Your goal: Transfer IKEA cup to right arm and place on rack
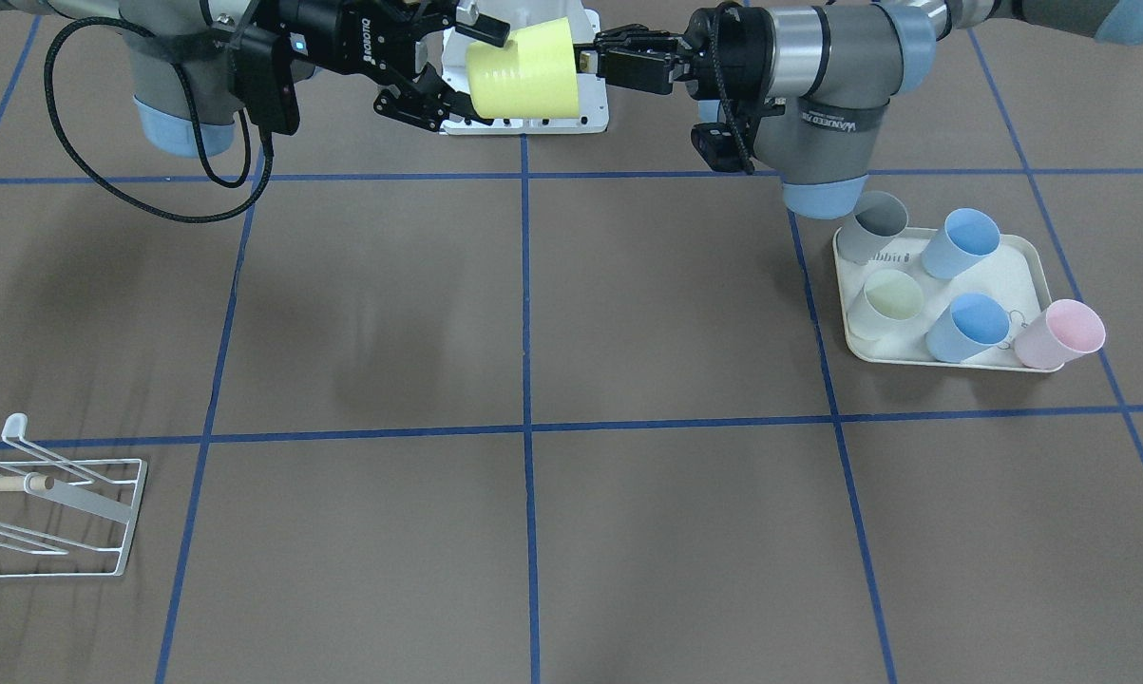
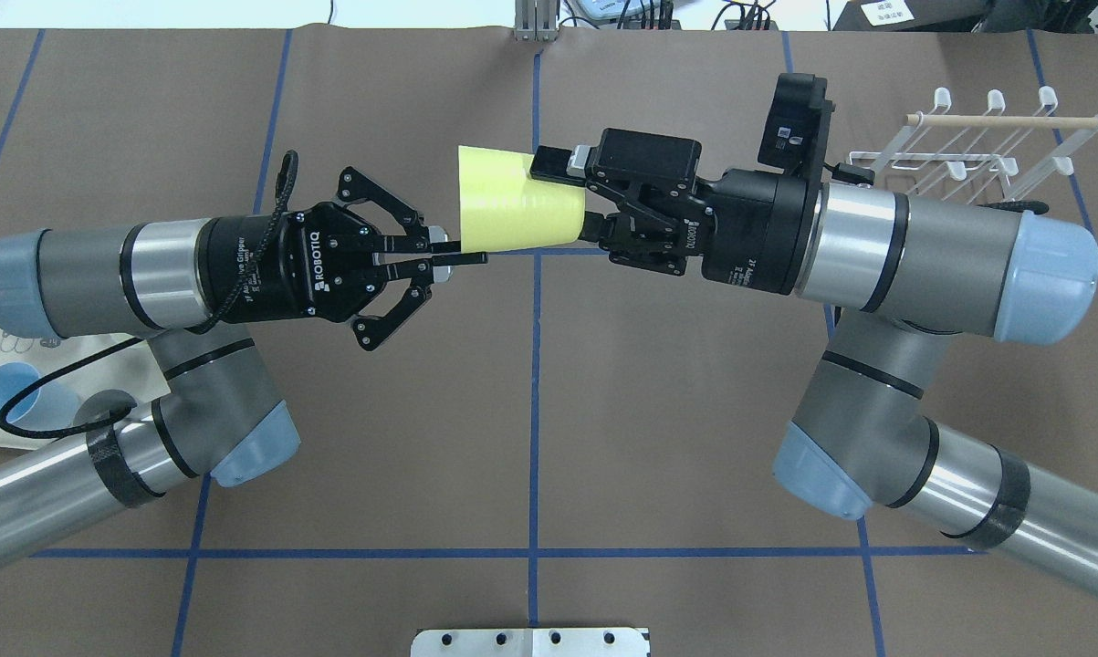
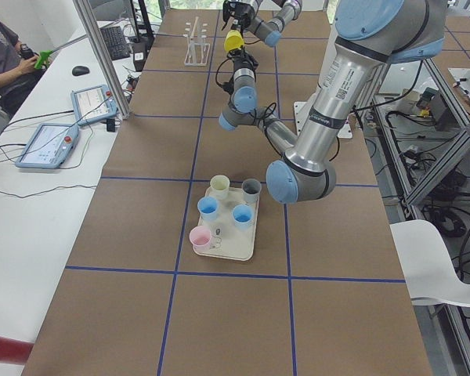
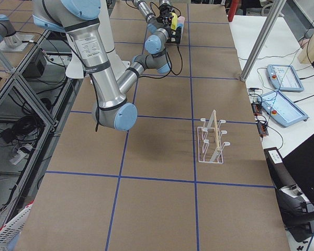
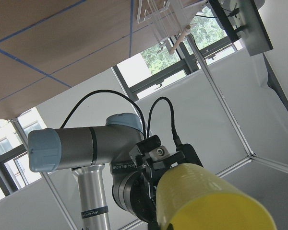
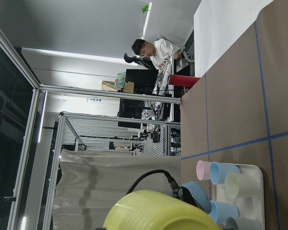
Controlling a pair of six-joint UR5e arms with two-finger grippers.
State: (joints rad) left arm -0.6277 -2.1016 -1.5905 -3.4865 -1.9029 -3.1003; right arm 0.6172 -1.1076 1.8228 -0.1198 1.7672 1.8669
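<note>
Overhead exterior: yellow cup (image 2: 512, 210) hangs above the table (image 2: 530, 411). Left end effector (image 2: 462, 253) pinches its rim, jaws narrow. Right end effector (image 2: 574, 196) straddles its base, spread wide; whether it grips, I cannot tell. Rack (image 2: 987, 151) partly behind right arm. Exterior front-facing: tray (image 1: 1027, 275) of spare cups (image 1: 970, 328) beside left elbow.

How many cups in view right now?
6: yellow cup in mid-air handover; grey cup, pale yellow cup and two blue cups on the tray; pink cup at its corner.
</note>
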